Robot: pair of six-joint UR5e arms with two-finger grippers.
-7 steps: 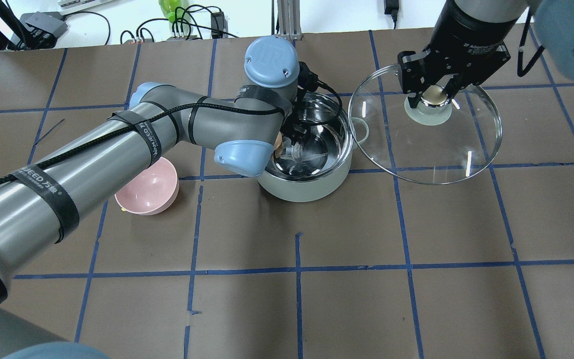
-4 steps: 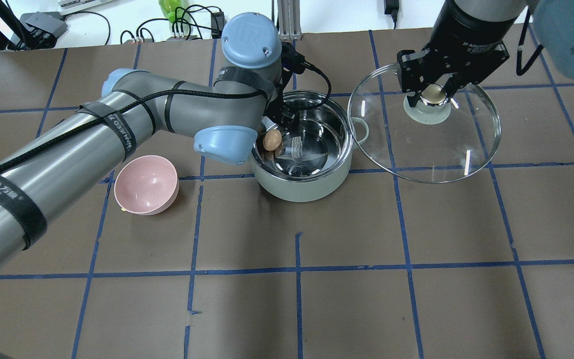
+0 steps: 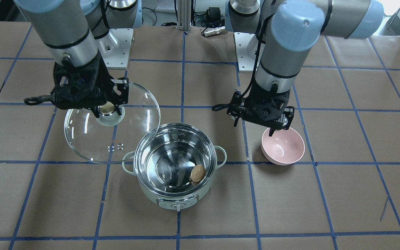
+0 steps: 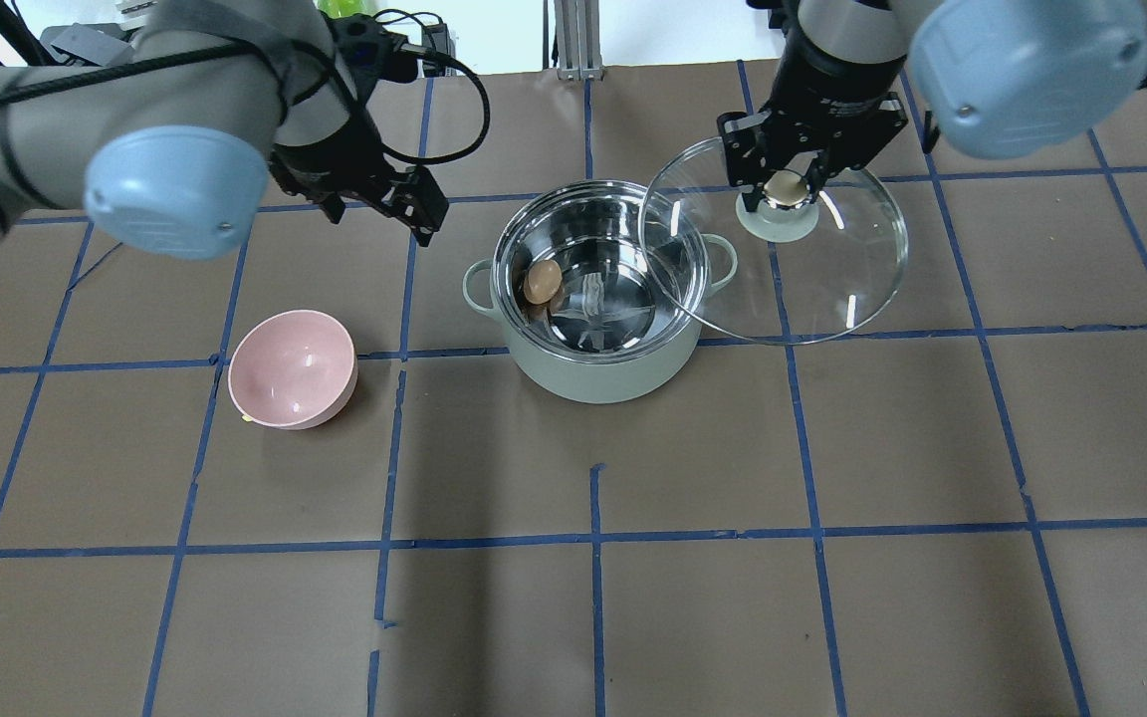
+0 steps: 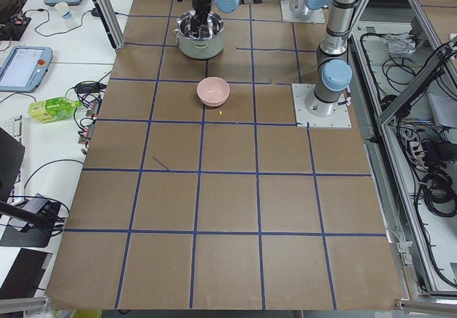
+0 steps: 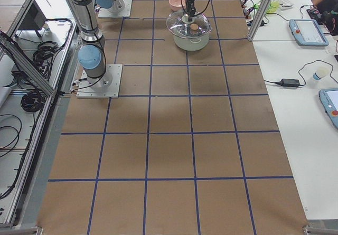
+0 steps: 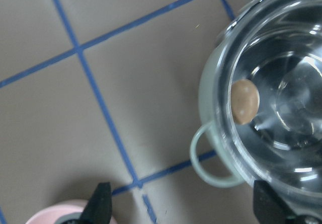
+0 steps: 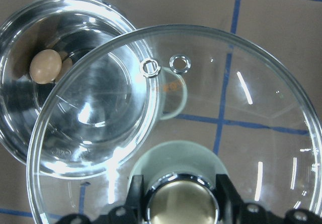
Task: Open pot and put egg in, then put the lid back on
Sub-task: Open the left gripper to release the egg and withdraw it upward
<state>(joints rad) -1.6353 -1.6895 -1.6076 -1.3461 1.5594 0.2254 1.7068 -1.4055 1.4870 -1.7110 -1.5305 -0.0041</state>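
The mint-green pot (image 4: 603,383) stands open at mid-table, also in the front view (image 3: 151,196). The tan egg (image 4: 542,281) lies inside it against the wall, and shows in the front view (image 3: 197,173) and both wrist views (image 7: 245,101) (image 8: 45,66). My right gripper (image 4: 785,189) is shut on the knob of the glass lid (image 4: 832,279) and holds it in the air, its edge overlapping the pot's rim. My left gripper (image 4: 381,214) (image 3: 255,125) is open and empty, raised between the pot and the pink bowl.
A pink bowl (image 4: 293,368) sits on the table on my left of the pot, just beneath the left gripper in the front view (image 3: 283,146). Brown mats with blue tape lines cover the table. Cables and devices lie beyond the far edge.
My left arm has drawn back out of the pot, up and to my left, leaving the egg inside. My right gripper has carried the lid leftward until it overlaps the pot.
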